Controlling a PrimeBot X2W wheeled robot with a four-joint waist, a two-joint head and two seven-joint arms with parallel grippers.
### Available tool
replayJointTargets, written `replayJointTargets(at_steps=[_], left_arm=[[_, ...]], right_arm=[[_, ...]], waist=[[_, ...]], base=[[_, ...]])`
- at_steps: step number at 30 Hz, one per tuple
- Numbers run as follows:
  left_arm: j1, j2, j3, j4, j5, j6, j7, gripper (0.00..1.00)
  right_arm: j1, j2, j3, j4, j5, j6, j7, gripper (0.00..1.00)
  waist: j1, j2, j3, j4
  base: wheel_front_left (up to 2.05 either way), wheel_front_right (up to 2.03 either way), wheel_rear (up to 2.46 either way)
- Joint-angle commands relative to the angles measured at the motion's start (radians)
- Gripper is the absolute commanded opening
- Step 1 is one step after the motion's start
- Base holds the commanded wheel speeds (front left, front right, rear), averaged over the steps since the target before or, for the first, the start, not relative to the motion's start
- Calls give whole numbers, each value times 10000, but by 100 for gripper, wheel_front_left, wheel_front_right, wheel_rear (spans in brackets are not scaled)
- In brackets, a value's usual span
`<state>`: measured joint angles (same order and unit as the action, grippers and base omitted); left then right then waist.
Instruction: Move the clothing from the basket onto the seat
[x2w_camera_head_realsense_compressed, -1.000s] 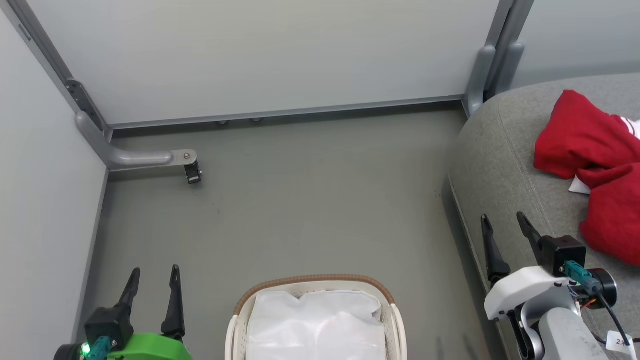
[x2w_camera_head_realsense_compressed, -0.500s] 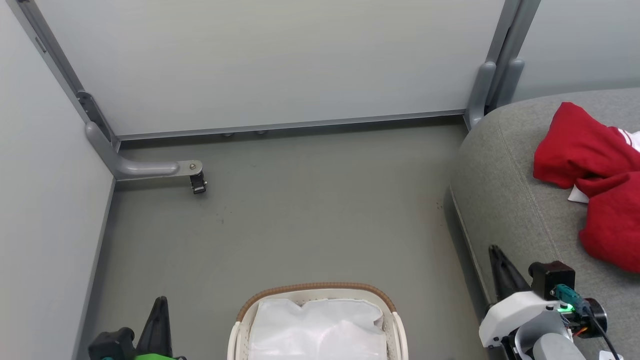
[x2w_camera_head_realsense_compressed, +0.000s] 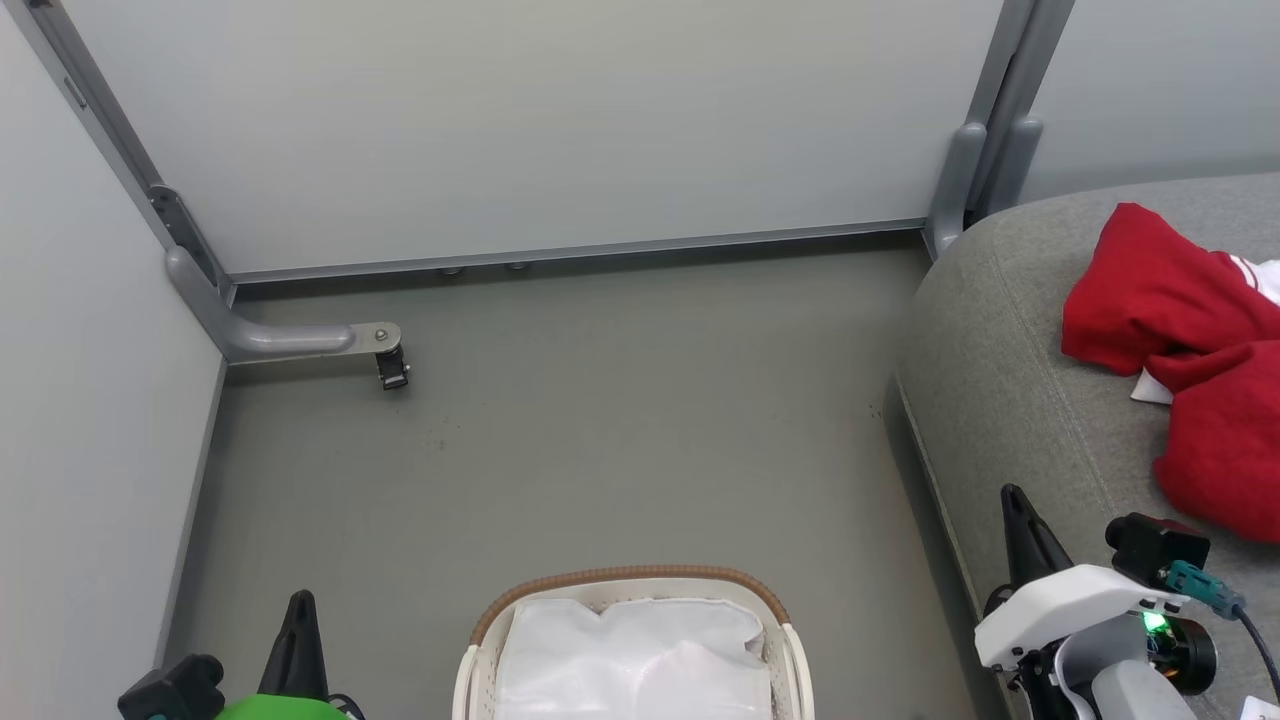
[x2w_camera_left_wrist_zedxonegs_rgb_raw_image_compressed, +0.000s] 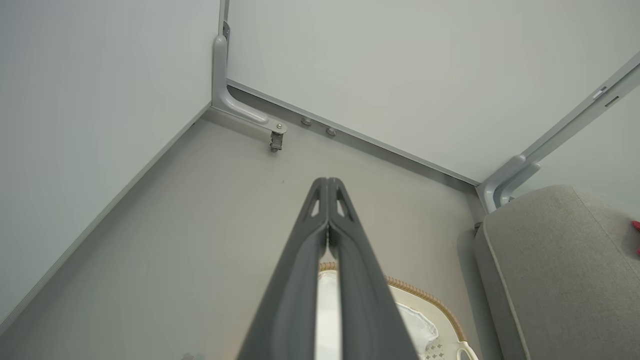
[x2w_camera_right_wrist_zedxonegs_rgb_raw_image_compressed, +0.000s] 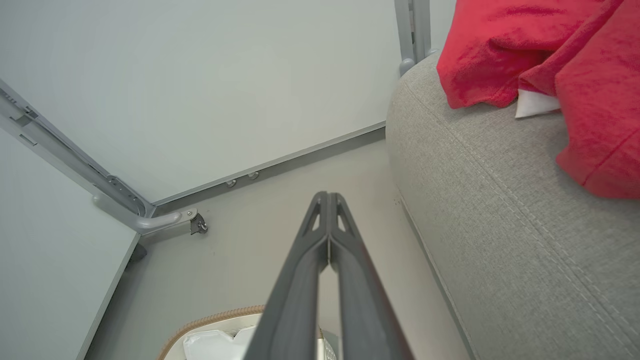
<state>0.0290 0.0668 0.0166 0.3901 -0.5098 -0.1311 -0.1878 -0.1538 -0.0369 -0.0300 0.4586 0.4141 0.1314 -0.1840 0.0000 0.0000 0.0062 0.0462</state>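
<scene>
Clothing (x2w_camera_head_realsense_compressed: 1150, 300): lies on the seat (x2w_camera_head_realsense_compressed: 1000, 400), well apart from the basket (x2w_camera_head_realsense_compressed: 630, 577). It is a bright red, soft, nappy cloth, bunched in two rounded lumps with a white part tucked between them and thin white stripes at the far edge. The heap slumps where it lies, with nothing holding it and no folding.

Seat: grey woven upholstery with a rounded corner and a stitched seam along the edge. It is broad and flat enough for the cloth to rest without sliding.

Basket: white perforated plastic with a brown woven rim, standing on the floor (x2w_camera_head_realsense_compressed: 620, 420) just before the robot. Inside I see the crumpled white liner (x2w_camera_head_realsense_compressed: 640, 650) and no red. Judgement: no transfer is to be seen so far, though the near part of the basket is cut off by the frame.

Right gripper (x2w_camera_head_realsense_compressed: 1012, 500): hangs at the seat's edge, near the clothing but not touching it. Its fingers are pressed together on nothing, as the wrist view confirms.

Left gripper (x2w_camera_head_realsense_compressed: 298, 605): low and left of the basket, over bare floor. Its fingers likewise meet and it is empty.

Judgement: both arms look parked clear of the work.

Surroundings: smooth grey floor, pale matte panels (x2w_camera_head_realsense_compressed: 560, 120), and a grey metal bracket (x2w_camera_head_realsense_compressed: 290, 340) at the corner.
</scene>
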Motion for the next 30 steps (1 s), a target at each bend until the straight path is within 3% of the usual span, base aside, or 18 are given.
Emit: replayJointTargets(at_steps=[1,30], left_arm=[[-320,6,79,-208,-441,1,91,0],[-765,-51,414,-694,-4374,2,1180,0]], right_arm=[[-82,-64,-57,-257,472,0,88,0],[126,-102,-344,-994,4755,-4,1161,0]], waist=[[0,0,0,-6],[0,0,-8,-127]], base=[[0,0,0],[0,0,0]])
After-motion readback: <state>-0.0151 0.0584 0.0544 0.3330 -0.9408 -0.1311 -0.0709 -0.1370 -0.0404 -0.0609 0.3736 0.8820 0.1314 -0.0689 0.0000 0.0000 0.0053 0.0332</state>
